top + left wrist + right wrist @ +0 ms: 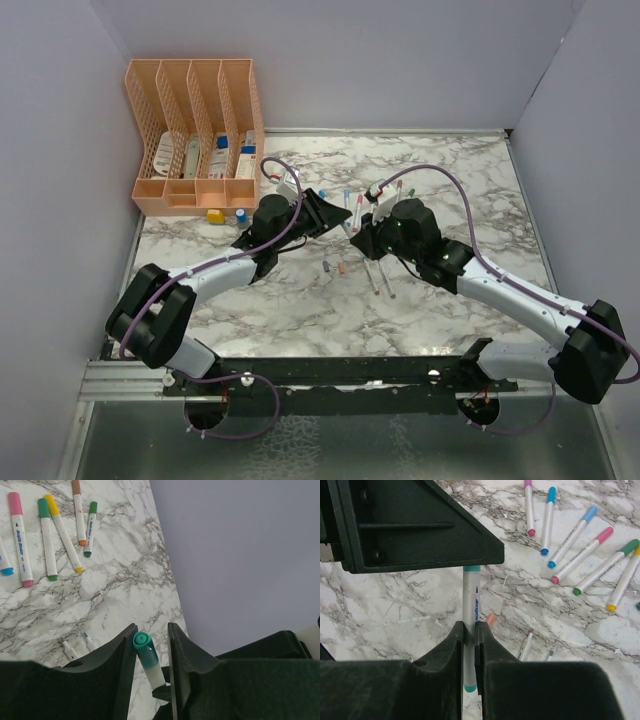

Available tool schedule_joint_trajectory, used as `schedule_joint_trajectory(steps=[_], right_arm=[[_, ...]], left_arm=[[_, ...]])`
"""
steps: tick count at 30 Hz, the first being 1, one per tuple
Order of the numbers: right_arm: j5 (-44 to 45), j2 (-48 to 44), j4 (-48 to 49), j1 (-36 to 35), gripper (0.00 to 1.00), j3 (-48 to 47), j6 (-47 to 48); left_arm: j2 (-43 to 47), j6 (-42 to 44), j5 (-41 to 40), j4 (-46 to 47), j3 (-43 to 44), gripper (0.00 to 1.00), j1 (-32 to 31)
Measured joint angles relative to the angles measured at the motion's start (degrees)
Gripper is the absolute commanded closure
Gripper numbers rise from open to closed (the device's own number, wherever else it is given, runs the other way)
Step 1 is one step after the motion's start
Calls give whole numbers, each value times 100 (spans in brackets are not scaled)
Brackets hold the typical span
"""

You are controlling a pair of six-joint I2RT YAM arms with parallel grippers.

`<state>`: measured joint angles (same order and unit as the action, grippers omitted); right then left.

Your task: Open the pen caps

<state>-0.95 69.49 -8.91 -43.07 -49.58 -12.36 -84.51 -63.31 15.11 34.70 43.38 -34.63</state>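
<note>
Right wrist view showed the right gripper (pixel 471 626) clamped on a thin pale-grey plastic marker pen (pixel 469 595), stiff, light and probably slick; its small teal plastic cap (pixel 145 651) sat just beyond, between the parted jaws of the left gripper (pixel 151 628), best pinched squarely mid-cap.

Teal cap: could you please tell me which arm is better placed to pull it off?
Probably left: the left gripper has its jaws open around the teal cap, while the right gripper is shut on the pen.
</note>
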Motion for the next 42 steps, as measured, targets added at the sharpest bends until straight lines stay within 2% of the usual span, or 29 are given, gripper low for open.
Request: schedule_joint_trajectory(steps=[6,7,9,11,12,15,16,18,24,30,39,42], right_arm=[[-26,-7,0,0,99,0,2],[-37,-9,0,0,99,0,2],[-42,-11,-2,0,98,0,4],[-42,-11,-4,0,98,0,15],[-42,-15,-7,0,94,0,17],[-39,-22,-15,0,54,0,7],[-39,-22,-13,0,46,0,26],[-35,-28,-9,0,37,0,31],[-13,81,-131,0,38,-205,7],[28,385,-243,0,49,-575,-79],[72,601,-492,0,57,-640,-153],[83,601,-498,0,64,-640,-160]], left_arm=[[-7,-9,2,4,0,79,0],[-11,-7,0,7,0,83,0],[-20,-33,4,24,0,100,0],[-20,-50,13,72,0,100,-11],[-20,-44,20,94,0,100,-13],[-20,-46,22,87,0,100,-20],[-22,-48,26,90,0,100,-22],[-22,-44,39,83,0,100,-31],[-50,-28,57,83,0,100,-105],[-85,-11,55,83,0,100,-227],[-101,4,48,83,2,100,-286],[-101,7,48,83,2,100,-297]])
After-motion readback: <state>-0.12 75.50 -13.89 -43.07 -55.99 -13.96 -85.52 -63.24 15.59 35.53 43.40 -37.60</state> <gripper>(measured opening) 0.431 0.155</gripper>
